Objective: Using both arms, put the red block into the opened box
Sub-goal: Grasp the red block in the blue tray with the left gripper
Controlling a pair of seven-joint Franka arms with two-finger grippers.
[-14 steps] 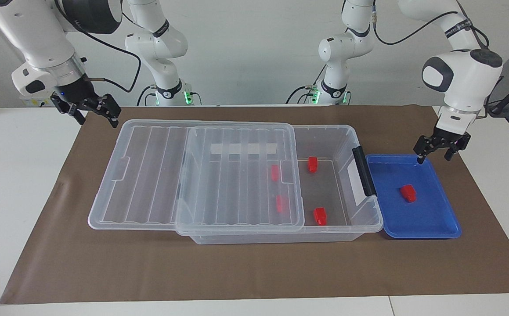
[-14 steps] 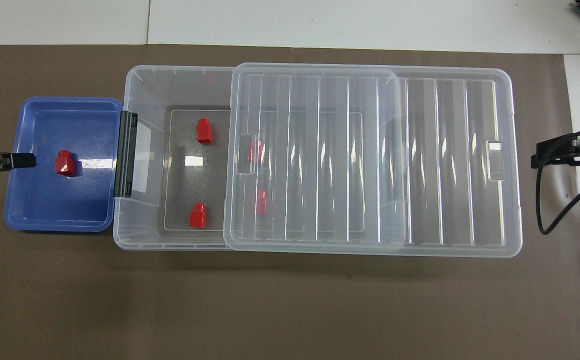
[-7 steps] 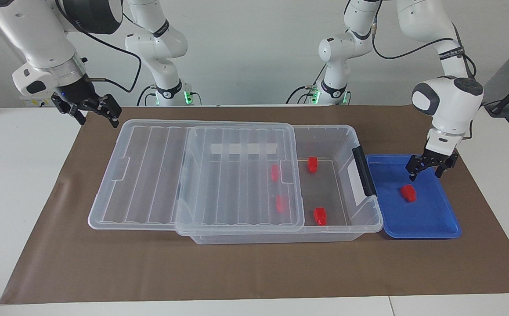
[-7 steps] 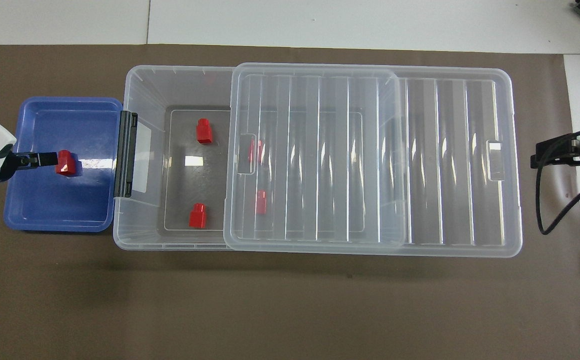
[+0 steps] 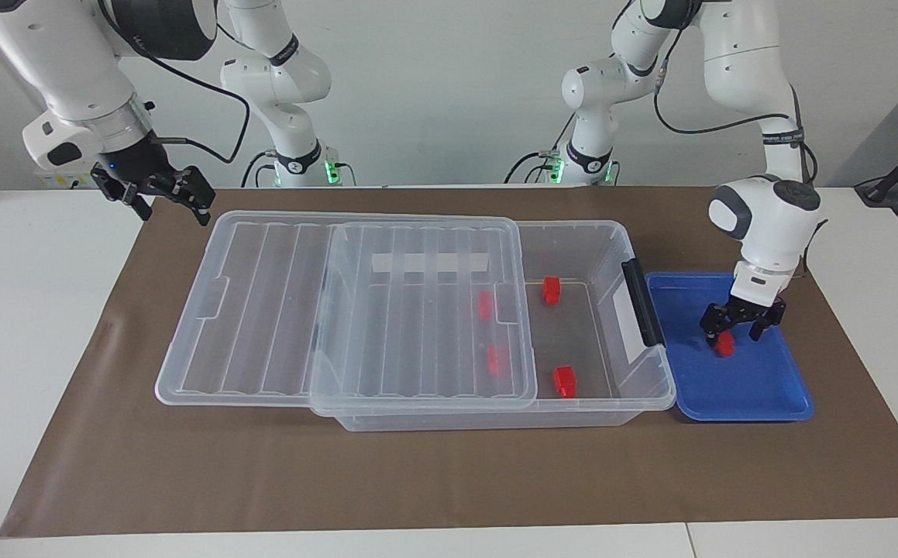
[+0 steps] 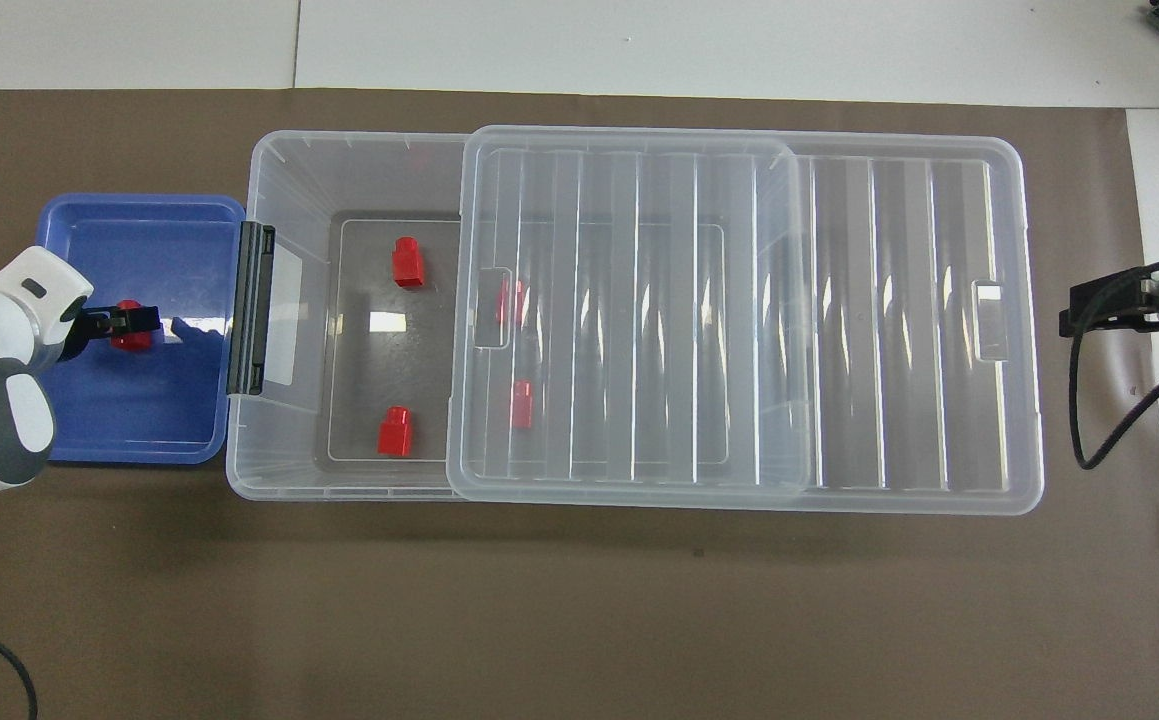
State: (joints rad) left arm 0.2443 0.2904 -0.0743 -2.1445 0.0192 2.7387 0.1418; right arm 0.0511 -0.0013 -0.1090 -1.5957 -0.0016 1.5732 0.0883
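**Red block in blue tray, left pincer spread around it**

Red block lying in the blue tray, on the tray floor, in the half toward the robots. Blue tray set on the brown mat at the left arm's end of the surface, touching the latch end of the box. Left pincer lowered into the tray right over the block, fingers spread, one finger on each side of the block; not clear whether either finger touches it. Block not lifted, resting on the tray.

Box: large, clear, long side across the surface. Ribbed lid slid toward the right arm's end, covering about half of the box and sticking out past the box at that end. Uncovered part of the box next to the black latch. Inside the box, four more red blocks: two in the uncovered part, one nearer to the robots, one farther from them; two others and seen through the lid's edge.

Right pincer raised over the brown mat at the right arm's end, beyond the middle of the lid's outer end, fingers spread, holding nothing. Right arm waiting.
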